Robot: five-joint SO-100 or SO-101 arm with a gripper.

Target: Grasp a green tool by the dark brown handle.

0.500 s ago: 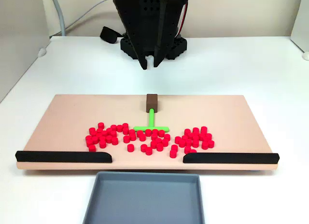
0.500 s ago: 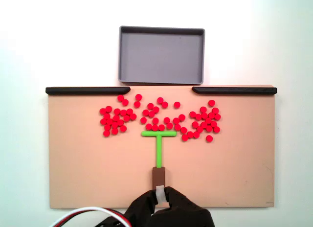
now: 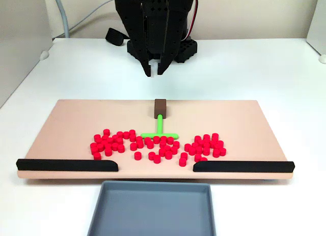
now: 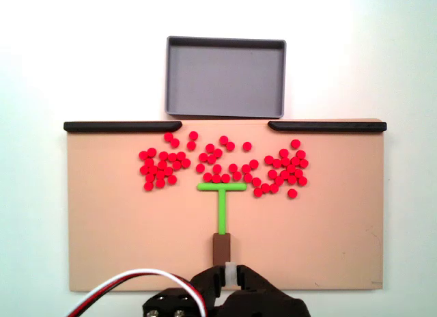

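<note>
- End effector (image 3: 154, 72) hangs above the counter (image 3: 254, 73), fingertips slightly parted, holding nothing.
- A fixed view shows its tip (image 4: 228, 276) just short of the dark brown handle (image 4: 221, 247).

Nothing readable is showing in either fixed view: no words, labels, brand marks, numbers or signs are appearing on any surface or object there.

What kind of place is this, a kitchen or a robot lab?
Probably a robot practice bench: a white table with a tan board, piled red cylinders, a green tool, a grey tray.
</note>
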